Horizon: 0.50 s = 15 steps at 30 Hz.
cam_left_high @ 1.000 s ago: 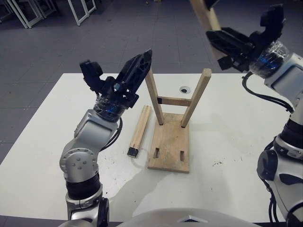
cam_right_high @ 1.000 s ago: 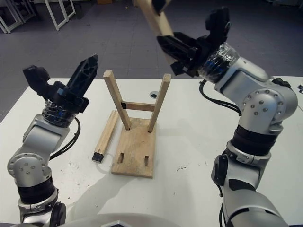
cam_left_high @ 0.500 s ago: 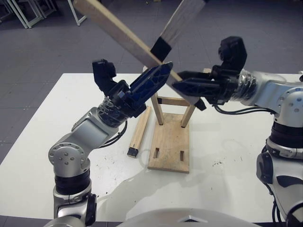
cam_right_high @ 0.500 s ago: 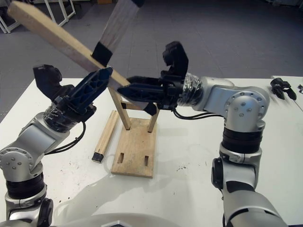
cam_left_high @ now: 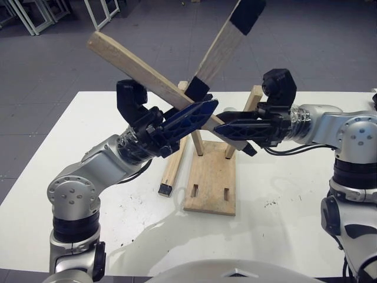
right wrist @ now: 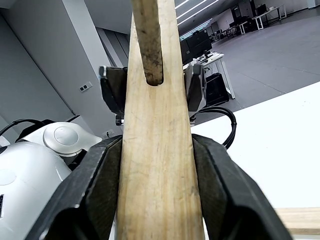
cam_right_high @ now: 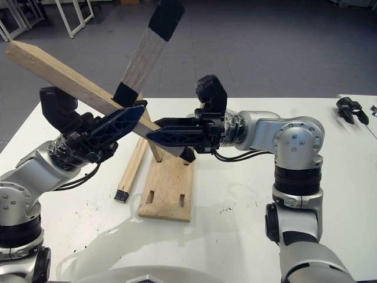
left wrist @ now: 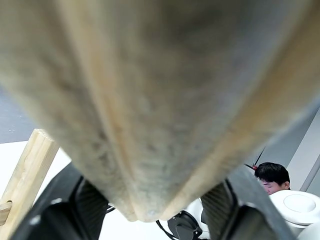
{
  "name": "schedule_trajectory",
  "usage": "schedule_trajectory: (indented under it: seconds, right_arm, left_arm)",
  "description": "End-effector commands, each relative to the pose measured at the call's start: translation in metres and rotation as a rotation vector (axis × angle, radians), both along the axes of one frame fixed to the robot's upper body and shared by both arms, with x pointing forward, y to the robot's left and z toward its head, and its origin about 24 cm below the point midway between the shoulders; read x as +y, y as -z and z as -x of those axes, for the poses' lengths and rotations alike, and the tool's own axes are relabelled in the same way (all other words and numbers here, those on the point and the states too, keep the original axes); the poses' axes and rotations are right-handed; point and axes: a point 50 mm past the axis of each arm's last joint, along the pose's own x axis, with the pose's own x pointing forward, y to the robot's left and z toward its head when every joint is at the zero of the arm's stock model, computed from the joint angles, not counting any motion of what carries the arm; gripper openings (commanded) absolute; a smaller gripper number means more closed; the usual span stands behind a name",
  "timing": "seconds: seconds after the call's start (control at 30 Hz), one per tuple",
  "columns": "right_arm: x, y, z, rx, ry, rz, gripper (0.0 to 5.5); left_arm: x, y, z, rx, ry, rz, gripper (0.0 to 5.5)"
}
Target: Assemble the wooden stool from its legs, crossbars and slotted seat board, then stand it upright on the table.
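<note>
Now both arms meet over the half-built stool. Left gripper (cam_left_high: pixel 197 113) and right gripper (cam_left_high: pixel 221 125) are each pinched on the same held leg (cam_left_high: pixel 132 62), tips nearly nose to nose. The right wrist view shows its own fingers pressed to the leg's two sides, with the other arm's fingers flanking it farther along. A second ago the right arm alone carried this piece high and off to its own side, while the left gripper stood bare beside the stool. Half a second ago the two converged, and since then the leg has dropped a little and lies flatter. Its far end slants up over the robot's left and its near end points down toward the stool. A crossbar (cam_left_high: pixel 227 44) with black-taped ends is socketed into the leg and juts steeply upward. Below, the seat board (cam_left_high: pixel 209 188) lies flat on the table (cam_left_high: pixel 294 194) with one pair of legs already standing in it, the top of one (cam_left_high: pixel 254 97) showing past the right arm. Two slots (cam_left_high: pixel 195 190) nearer the robot remain open. A loose leg (cam_left_high: pixel 175 156) lies just beside the board's left edge. Judgement: this looks like a handover or a two-handed regrip, with the second leg pair still to be finished and seated.
</note>
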Motion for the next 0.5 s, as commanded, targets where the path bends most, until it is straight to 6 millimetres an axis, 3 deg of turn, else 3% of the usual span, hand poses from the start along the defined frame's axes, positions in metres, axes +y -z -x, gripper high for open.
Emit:
schedule_trajectory:
  seconds: [0.03,0.13,0.23,0.3,0.4,0.5]
  right_arm:
    - [-0.001,-0.001,0.001,-0.022,0.004,0.016,2.02]
    - [-0.001,0.000,0.001,-0.046,0.018,0.033,2.02]
    - [-0.003,0.005,0.000,-0.068,0.039,0.076,2.72]
    - [-0.010,0.019,-0.001,-0.085,0.075,0.170,3.03]
    - [-0.026,0.041,-0.003,-0.125,0.126,0.328,3.06]
    - [-0.039,0.068,-0.002,-0.234,0.123,0.528,3.06]
  left_arm:
    - [0.003,0.006,0.000,0.009,0.009,-0.051,2.09]
    - [0.008,0.005,-0.003,0.007,-0.005,-0.053,2.08]
    - [0.014,0.001,-0.007,-0.008,-0.026,-0.043,2.04]
    - [0.026,-0.004,-0.010,-0.034,-0.054,-0.048,2.04]
    - [0.042,-0.007,-0.012,-0.076,-0.084,-0.085,2.04]
    - [0.054,-0.001,-0.009,-0.152,-0.077,-0.239,2.04]
